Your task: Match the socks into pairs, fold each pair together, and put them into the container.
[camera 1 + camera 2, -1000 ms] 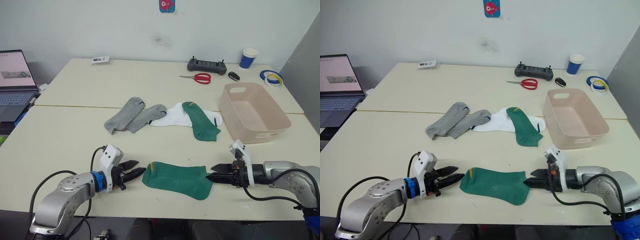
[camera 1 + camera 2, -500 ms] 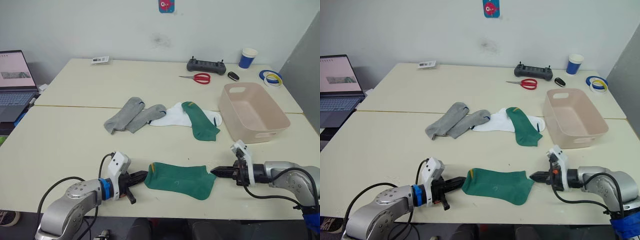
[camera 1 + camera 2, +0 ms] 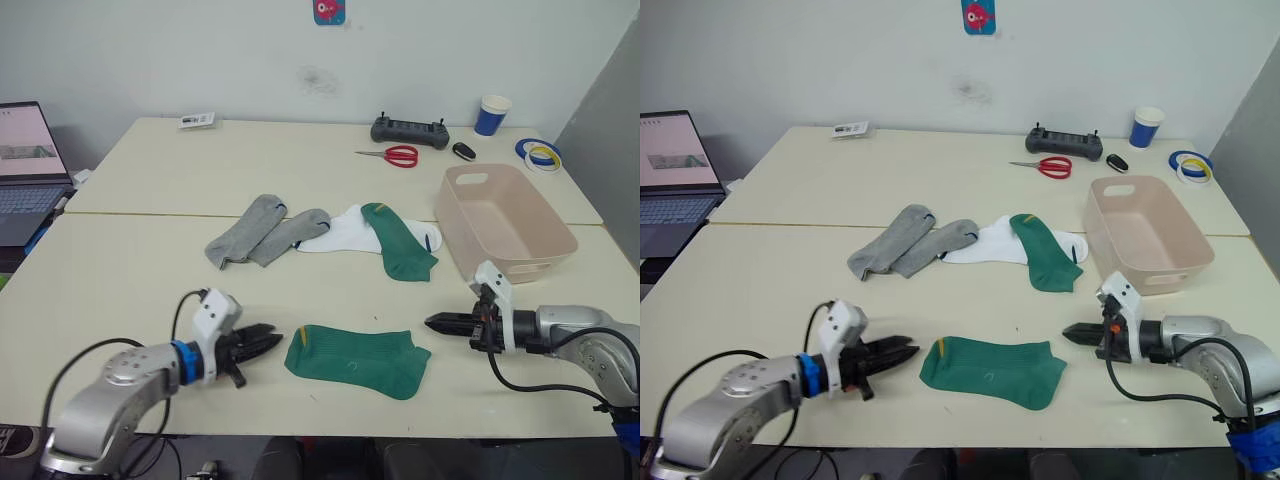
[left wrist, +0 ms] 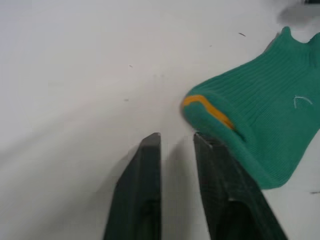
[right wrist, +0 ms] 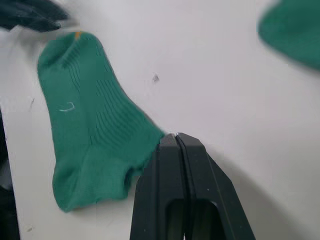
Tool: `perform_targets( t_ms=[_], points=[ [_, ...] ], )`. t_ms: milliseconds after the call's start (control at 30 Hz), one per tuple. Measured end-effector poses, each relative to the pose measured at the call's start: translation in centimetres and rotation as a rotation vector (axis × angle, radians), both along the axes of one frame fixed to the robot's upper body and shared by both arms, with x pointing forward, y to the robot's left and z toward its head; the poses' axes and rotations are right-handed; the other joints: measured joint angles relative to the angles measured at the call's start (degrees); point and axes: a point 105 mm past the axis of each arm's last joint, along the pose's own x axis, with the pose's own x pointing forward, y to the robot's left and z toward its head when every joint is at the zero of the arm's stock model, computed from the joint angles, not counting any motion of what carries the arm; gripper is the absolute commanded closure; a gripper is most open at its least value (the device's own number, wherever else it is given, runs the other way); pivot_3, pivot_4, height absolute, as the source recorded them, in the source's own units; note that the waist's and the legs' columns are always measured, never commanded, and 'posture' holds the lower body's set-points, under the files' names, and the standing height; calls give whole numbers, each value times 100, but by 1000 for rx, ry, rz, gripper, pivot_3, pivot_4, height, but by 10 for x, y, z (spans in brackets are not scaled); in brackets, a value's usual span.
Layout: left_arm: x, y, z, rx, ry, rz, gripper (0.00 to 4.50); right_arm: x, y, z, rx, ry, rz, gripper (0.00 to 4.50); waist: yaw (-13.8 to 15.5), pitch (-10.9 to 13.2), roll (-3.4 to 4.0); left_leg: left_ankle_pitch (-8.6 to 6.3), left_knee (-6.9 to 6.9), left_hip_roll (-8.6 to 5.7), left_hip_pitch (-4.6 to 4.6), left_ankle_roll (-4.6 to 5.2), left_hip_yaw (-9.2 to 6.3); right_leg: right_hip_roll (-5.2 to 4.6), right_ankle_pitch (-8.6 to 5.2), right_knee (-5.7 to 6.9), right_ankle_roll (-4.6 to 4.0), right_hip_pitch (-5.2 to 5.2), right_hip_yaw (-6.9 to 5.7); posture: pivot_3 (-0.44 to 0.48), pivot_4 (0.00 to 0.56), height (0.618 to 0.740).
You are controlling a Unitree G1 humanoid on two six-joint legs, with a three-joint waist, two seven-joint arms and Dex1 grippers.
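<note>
Lying flat before you on the table, a dark green sock sits between your two grippers. Your left gripper hovers at its toe, fingers slightly parted, holding nothing. Beyond lie two grey socks, a white sock and another green sock. Your right gripper is pinched closed and empty, just off the cuff. The container appears empty; scissors and a paper cup sit behind, its printing unreadable.

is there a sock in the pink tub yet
No, the pink tub holds no sock; the near green sock lies flat on the table, with the others in a cluster farther back.
</note>
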Motion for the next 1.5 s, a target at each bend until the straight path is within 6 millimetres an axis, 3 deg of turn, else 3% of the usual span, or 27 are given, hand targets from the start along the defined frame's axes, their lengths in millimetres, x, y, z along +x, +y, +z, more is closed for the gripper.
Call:
perform_targets(
  t_ms=[33, 133, 200, 367, 567, 700, 1000, 1267, 1333, 1433, 1500],
  points=[
    [2, -1, 8, 2, -37, -22, 2051, -2, 8, 6, 6, -42, 48, 4500, 0, 0, 0, 0, 0, 0, 0, 0, 0, 0, 0, 0, 0, 1, 0, 0, 150, 740],
    [-5, -16, 20, 23, -101, -161, 2429, -12, 32, 9, 5, -146, 206, 4500, -1, 0, 0, 0, 0, -1, 0, 0, 2, -1, 0, -4, 0, 2, 2, 0, 150, 740],
    [-13, -32, 18, 43, -117, -282, 3054, -18, 48, -1, -6, -187, 305, 4500, -1, 1, 1, 0, 0, -2, 0, 0, 4, -3, 0, -5, 0, 2, 2, 0, 150, 740],
    [-18, -51, 5, 100, -122, -404, 4386, -15, 64, -20, -42, -246, 403, 4500, -1, 0, 1, 1, 2, -1, 3, 0, 2, -2, 2, 1, 1, 4, 1, 0, 150, 740],
    [-9, -55, -19, 202, -113, -404, 4450, -17, 73, -42, -65, -228, 462, 4500, 3, 0, 1, 0, 2, -1, 3, 0, -1, -1, 1, 3, 0, 4, 0, 0, 150, 740],
    [-4, -49, -31, 250, -98, -359, 4450, -21, 65, -60, -141, -217, 492, 4500, 3, 0, 2, 0, 3, -1, 5, 0, 0, -1, 1, 3, 0, 7, 1, 0, 150, 740],
    [-9, -41, -39, 235, -85, -305, 4450, -23, 35, -64, -196, -224, 460, 4500, 2, -14, 8, 0, 3, -2, 85, 1, -2, -8, -1, -1, -3, 88, 6, 0, 150, 740],
    [-10, -37, -39, 149, -41, -241, 4450, -25, 0, -60, -189, -157, 345, 4500, 2, -14, 7, 0, 3, -3, 90, 1, 0, -10, 1, -2, -1, 93, 8, 0, 150, 740],
    [-10, -39, -36, 90, -21, -225, 4450, -22, -4, -56, -153, -128, 283, 4500, 2, -11, 8, 0, 3, -3, 82, 1, -2, -10, 2, 0, 1, 86, 8, 0, 150, 740],
    [-3, -36, -17, 13, -48, -188, 4450, -10, 1, -29, -21, -151, 139, 4500, -3, -8, 8, 0, 6, 3, 59, 0, -18, -9, 2, 8, 1, 70, 7, 0, 150, 740],
    [5, -26, 4, -10, -118, -141, 4060, 0, -7, -10, 24, -201, 26, 4095, 0, -7, 9, 0, 4, 3, 58, 0, -21, -6, 1, 7, -1, 70, 4, 0, 150, 740]
  ],
)
